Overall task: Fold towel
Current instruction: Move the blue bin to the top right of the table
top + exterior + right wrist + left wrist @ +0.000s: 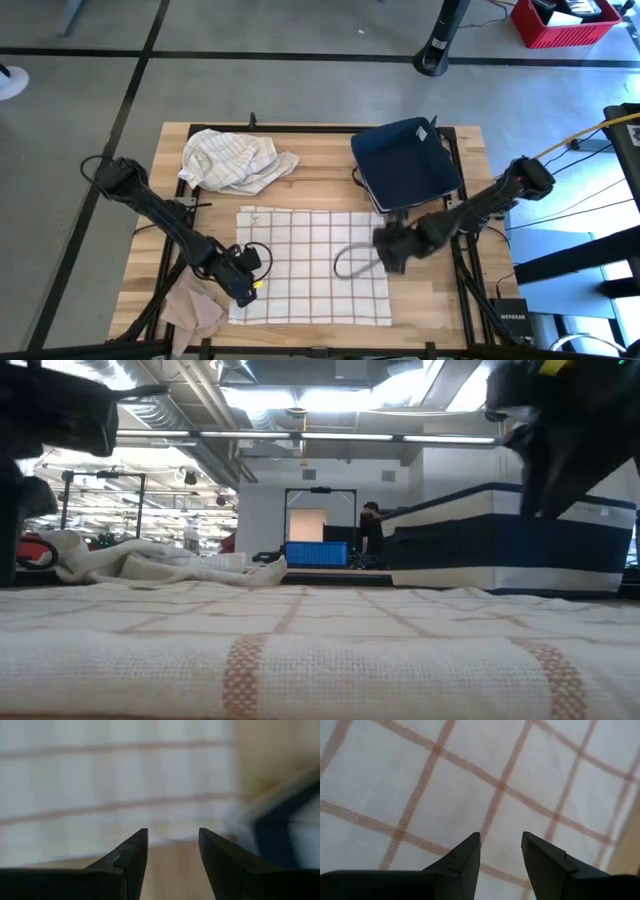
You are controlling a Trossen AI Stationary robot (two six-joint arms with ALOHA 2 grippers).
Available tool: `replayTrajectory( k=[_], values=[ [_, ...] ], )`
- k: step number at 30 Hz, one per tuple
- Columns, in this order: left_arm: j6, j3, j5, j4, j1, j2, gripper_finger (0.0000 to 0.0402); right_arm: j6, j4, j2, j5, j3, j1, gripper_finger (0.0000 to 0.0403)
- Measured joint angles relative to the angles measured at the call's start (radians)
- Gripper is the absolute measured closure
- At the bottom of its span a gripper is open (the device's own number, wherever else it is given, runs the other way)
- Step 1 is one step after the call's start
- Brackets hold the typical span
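A white towel with brown grid lines lies spread flat on the wooden table and fills the foreground of the low view. My left gripper is open, low over the towel's near left part; its wrist view shows both fingers close above the checked cloth. My right gripper is open at the towel's right edge; its wrist view shows the tips over bare wood, with the towel's edge just beyond. Whether either gripper touches the cloth does not show.
A crumpled white cloth lies at the far left of the table. A dark blue and white fabric bin sits at the far right, near my right arm. A beige cloth lies at the near left corner. A grey cable loop on my right arm's wrist hangs over the towel.
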State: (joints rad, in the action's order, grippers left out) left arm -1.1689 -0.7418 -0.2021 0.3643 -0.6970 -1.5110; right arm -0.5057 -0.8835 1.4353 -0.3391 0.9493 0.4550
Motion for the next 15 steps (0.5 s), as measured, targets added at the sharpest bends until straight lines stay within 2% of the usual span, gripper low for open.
replayTrajectory(
  k=[3,11,15],
  values=[
    [-0.001,0.0,0.0,-0.005,-0.004,-0.033,0.0265,0.075,-0.029,-0.007,-0.07,-0.031,-0.084,0.0224],
    [-0.003,-0.004,0.003,-0.015,-0.006,-0.081,0.0265,0.257,0.07,0.003,-0.206,-0.06,-0.284,0.0224],
    [-0.003,-0.004,0.004,-0.012,-0.016,-0.082,0.0265,0.307,0.114,0.002,-0.21,-0.06,-0.361,0.0224]
  ],
)
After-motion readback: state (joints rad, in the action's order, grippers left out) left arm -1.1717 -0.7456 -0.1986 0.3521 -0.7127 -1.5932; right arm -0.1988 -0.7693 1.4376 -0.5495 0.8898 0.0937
